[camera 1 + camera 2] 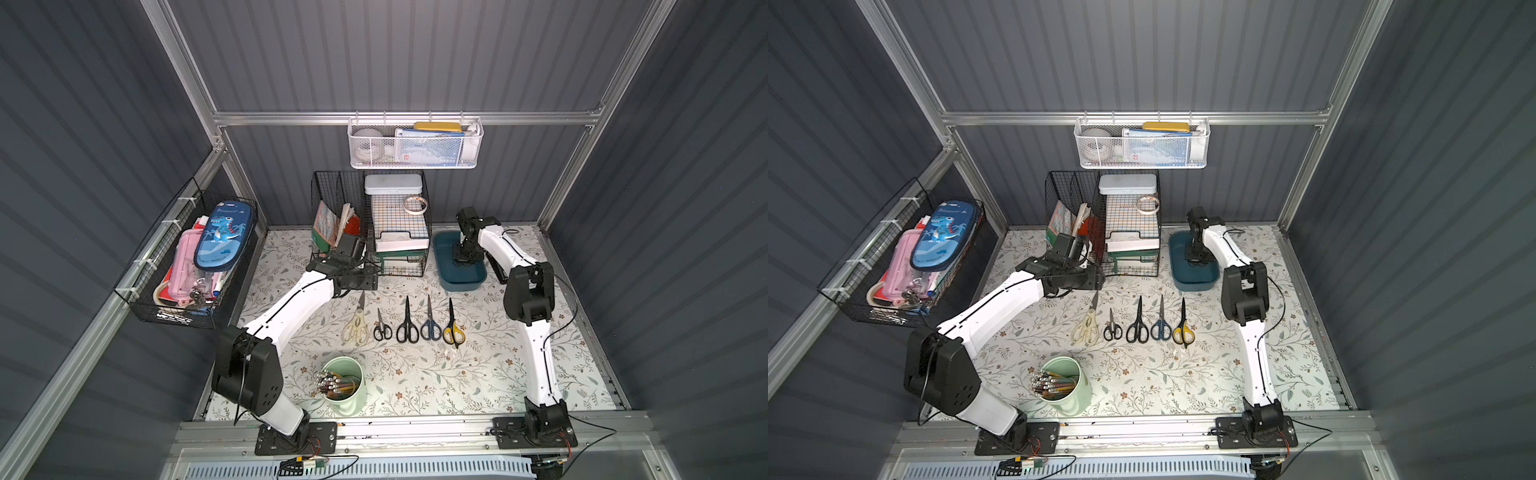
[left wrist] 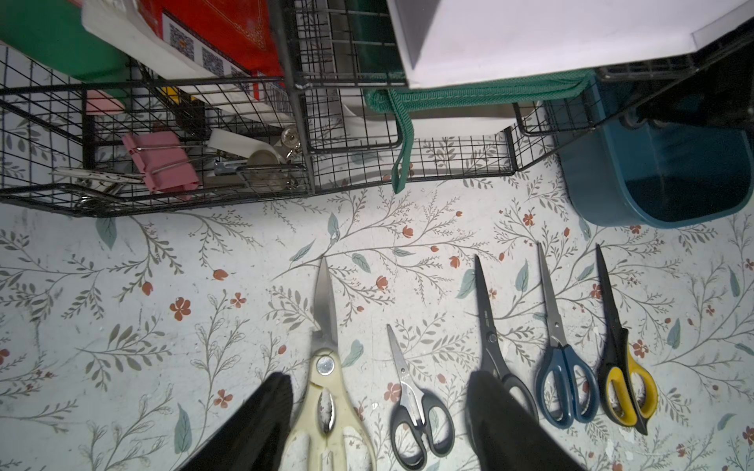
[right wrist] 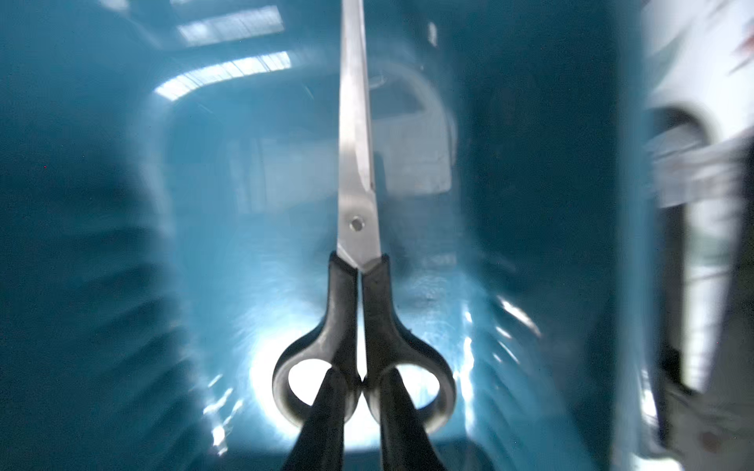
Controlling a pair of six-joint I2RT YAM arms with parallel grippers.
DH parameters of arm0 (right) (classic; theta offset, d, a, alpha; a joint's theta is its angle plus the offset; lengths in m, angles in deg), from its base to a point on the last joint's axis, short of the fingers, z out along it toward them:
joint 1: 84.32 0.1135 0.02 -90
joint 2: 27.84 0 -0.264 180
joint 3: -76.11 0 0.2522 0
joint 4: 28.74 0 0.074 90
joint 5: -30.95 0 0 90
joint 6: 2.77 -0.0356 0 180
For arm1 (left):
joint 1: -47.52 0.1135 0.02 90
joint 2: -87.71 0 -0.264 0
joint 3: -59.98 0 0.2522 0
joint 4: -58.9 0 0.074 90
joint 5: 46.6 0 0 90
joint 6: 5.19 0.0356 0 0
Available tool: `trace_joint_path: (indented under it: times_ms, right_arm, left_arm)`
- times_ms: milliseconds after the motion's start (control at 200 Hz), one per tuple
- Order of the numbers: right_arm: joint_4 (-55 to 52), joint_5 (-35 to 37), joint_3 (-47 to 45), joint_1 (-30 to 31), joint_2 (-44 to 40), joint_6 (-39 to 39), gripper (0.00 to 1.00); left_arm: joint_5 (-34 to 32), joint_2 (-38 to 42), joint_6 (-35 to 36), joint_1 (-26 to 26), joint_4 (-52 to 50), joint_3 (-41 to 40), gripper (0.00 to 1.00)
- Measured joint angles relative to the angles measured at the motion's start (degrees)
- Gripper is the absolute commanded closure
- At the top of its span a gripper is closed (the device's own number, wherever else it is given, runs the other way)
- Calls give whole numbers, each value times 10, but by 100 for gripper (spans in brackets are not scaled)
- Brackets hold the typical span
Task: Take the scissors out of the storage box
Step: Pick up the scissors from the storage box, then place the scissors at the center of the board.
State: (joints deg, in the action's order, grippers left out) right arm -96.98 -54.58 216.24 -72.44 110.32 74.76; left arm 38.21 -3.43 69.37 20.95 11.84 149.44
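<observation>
Teal plastic walls of the storage box were seen around a black-handled pair of scissors, whose handles were clamped between the jaws of the right gripper. A slow, straight lift was judged best, so that the long blade tip would be kept clear of the rim. The left gripper, jaws apart, was held above five pairs laid in a row on the table.

My floral tabletop bears the teal storage box, a wire-mesh organiser just beside it, five scissors near it and a pencil cup well apart.
</observation>
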Motion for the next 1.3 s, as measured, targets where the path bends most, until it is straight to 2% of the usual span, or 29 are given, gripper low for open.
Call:
trace_joint_path:
  times_ms: [165,300,705,901,1101,1301]
  right_arm:
    - [11,2,-9,4,-43,14,96]
    - [15,1,-67,10,-96,18,96]
    - [25,-1,-416,49,-387,-9,97]
    - [32,-5,-576,71,-497,-37,97]
    - [55,-8,-674,71,-523,-64,97]
    - [90,-15,-690,71,-486,-77,97]
  left_arm:
    - [0,0,0,0,0,0,27]
    - [0,0,0,0,1,0,27]
    - [11,0,0,0,12,0,27]
    - [15,0,0,0,16,0,27]
    - [16,0,0,0,16,0,27]
    - [15,0,2,0,15,11,27]
